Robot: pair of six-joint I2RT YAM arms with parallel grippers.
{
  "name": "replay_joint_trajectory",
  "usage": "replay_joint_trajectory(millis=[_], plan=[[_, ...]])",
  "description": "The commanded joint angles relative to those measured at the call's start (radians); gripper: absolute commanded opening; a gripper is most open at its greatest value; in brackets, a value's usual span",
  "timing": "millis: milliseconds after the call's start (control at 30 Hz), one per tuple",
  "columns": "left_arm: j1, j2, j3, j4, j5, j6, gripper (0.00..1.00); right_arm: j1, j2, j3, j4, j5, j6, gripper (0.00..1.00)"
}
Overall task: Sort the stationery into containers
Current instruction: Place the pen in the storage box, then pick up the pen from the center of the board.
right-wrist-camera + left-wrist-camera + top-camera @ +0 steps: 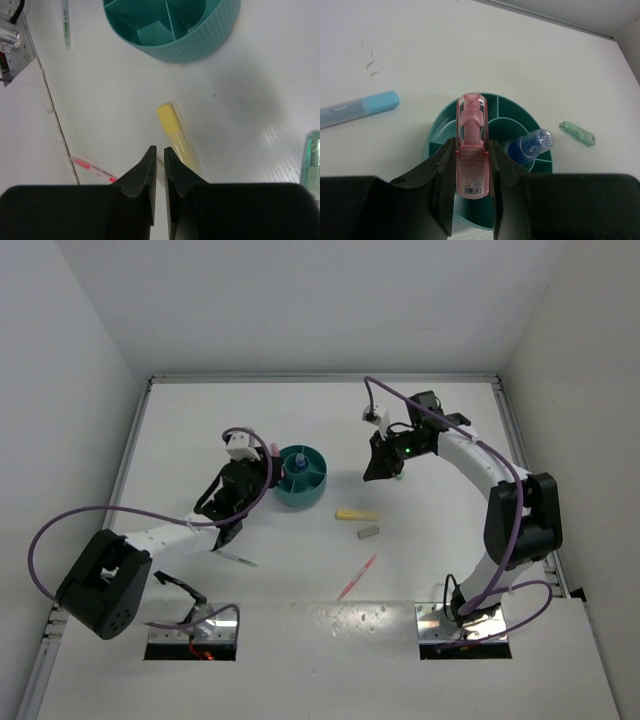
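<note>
The left claw [472, 146] is clenched on a pink stick [472, 125], pinching it across the lower body near the barcode label; the stick's clear-capped end points out over the far rim of the tub [436, 131], which stands on the desk [470, 50]; which compartment lies below it I cannot tell. A blue-capped bottle [532, 145] already leans inside the tub.

The pink stick looks like hard, smooth plastic, light and stiff; the hold across its flat sides seems sound, though glossy sides could let it slide if the grip eases unevenly.

The right claw [159, 150] is closed with only a sliver between its fingers and grasps nothing; it hangs just beside the yellow stick [177, 135], which lies flat on the desk near the tub. That stick is probably light, rigid and apt to roll; the best hold is likely across its narrow width at mid-length, with the fingers spread first.

A blue stick [360, 106] and a mint stick [577, 133] lie on either side of the tub; a grey block [369, 532] lies near the yellow stick; the red pen [92, 170] is thin and low, so probably the hardest to pinch.
</note>
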Motion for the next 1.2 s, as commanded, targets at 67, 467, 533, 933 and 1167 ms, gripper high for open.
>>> replay_joint_trajectory(millis=[67,467,533,933,1167], plan=[[-0.036,0.031,0.004,0.072,-0.078,-0.031,0.03,-0.010,-0.047,0.000,-0.001,-0.046,-0.020,0.12],[-0.036,0.082,0.024,0.063,-0.109,-0.040,0.40,-0.019,-0.047,0.000,-0.011,-0.046,-0.020,0.99],[-0.036,0.082,0.033,0.063,-0.109,-0.040,0.48,-0.028,-0.056,0.000,-0.001,-0.046,-0.020,1.00],[-0.036,-0.051,0.123,-0.061,-0.144,-0.001,0.00,-0.060,0.011,0.032,0.014,0.260,0.014,0.88],[0.101,-0.018,0.480,-0.777,-0.333,-0.186,0.54,-0.047,0.125,0.043,0.091,0.632,-0.084,0.20]])
